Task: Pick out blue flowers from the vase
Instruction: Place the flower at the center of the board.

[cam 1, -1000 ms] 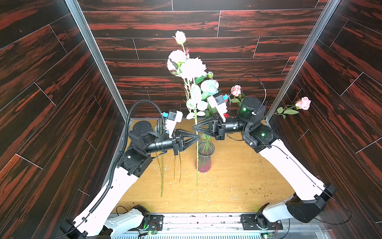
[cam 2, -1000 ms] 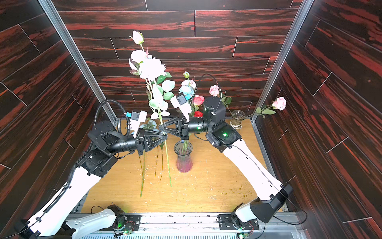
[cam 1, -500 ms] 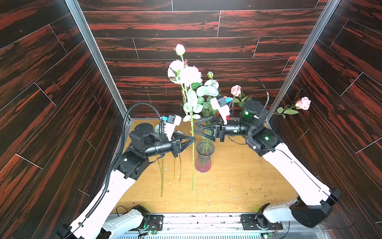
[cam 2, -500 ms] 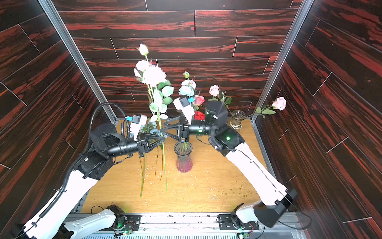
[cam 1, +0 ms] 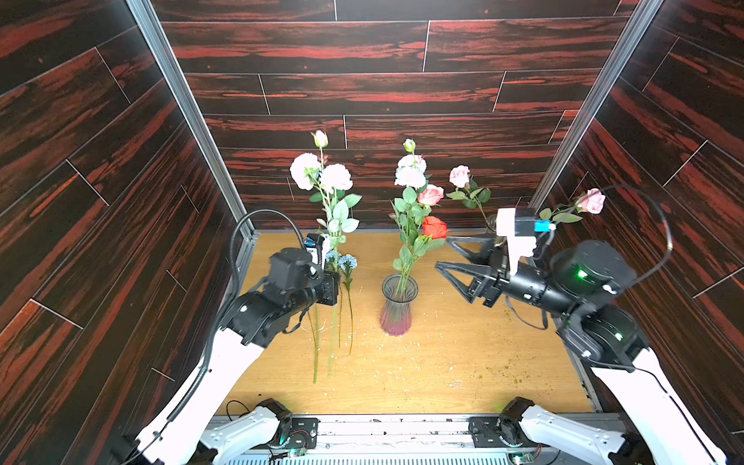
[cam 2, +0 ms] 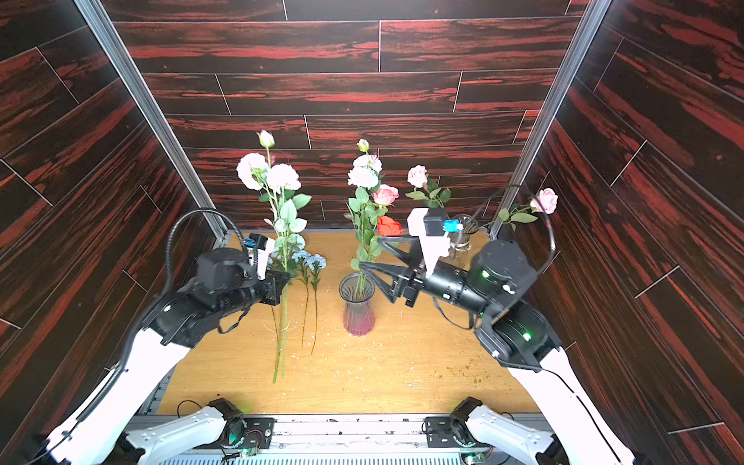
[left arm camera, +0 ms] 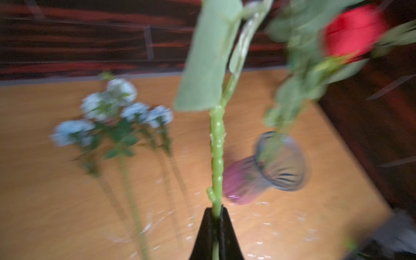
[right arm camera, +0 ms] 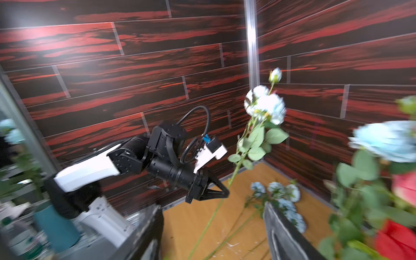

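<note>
Vase [cam 1: 396, 310] mid-counter [cam 1: 463, 362], stems standing in it. Left of it and apart: lying stems [cam 1: 347, 261] flat on the counter, side by side, heads to the back wall, stalks to the front. Left hand [left arm camera: 215, 212] above them, clamped on the held stem [cam 1: 340, 211], which stands upright. Right hand [cam 1: 442, 251] right of the vase, clear of its stems, jaws spread. Jar [cam 2: 463, 237] in the back right corner, behind the right hand; one of its stems leans toward the right wall.
</note>
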### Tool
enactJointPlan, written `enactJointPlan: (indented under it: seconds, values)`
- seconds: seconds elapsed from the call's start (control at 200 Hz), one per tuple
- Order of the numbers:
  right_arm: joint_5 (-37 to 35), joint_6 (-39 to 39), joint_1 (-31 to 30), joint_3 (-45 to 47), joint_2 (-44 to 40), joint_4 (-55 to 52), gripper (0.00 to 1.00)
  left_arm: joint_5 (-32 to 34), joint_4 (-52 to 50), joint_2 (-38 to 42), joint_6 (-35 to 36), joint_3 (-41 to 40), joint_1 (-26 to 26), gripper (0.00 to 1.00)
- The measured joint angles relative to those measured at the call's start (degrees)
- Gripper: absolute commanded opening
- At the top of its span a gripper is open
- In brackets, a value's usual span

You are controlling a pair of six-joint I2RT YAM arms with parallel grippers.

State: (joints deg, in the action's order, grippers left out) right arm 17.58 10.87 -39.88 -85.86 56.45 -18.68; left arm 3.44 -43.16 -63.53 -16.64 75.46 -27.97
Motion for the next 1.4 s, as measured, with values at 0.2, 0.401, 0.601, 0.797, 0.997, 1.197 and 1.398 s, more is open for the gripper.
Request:
enactJointPlan:
  seconds: [0.2, 0.401, 0.601, 0.797, 0.997, 1.197, 1.398]
  values:
    - [-9.6, -3.3, 0.0, 1.4, -1.3, -4.3, 0.77, 10.3, -5.0, -6.4, 1.5, 0.1, 7.2, 0.0]
    - [-18.3, -6.9, 0.0, 4.9, -4.7, -6.5, 0.81, 18.0, -6.6, -10.9, 3.8, 0.1, 13.8, 0.0]
    - [-23.8, -9.3, 0.0, 7.6, -10.1, -6.6, 0.83, 20.8, -6.5, -17.6, 6.3, 0.2, 19.6, 0.0]
    - [-25.8, -10.5, 0.0, 8.0, -11.7, -5.9, 0.83, 21.2, -7.0, -26.2, 8.3, 3.3, 23.9, 0.0]
    - [-26.7, -11.2, 0.0, 8.6, -11.5, -5.7, 0.83, 20.3, -7.4, -32.7, 9.2, 6.3, 26.8, 0.0]
    - [-26.9, -11.6, 0.0, 8.6, -11.4, -5.8, 0.83, 18.6, -8.9, -39.8, 9.4, 9.1, 29.0, 0.0]
    - [-26.9, -11.8, 0.0, 8.6, -11.4, -5.8, 0.83, 16.9, -10.2, -44.9, 9.4, 11.4, 30.4, 0.0]
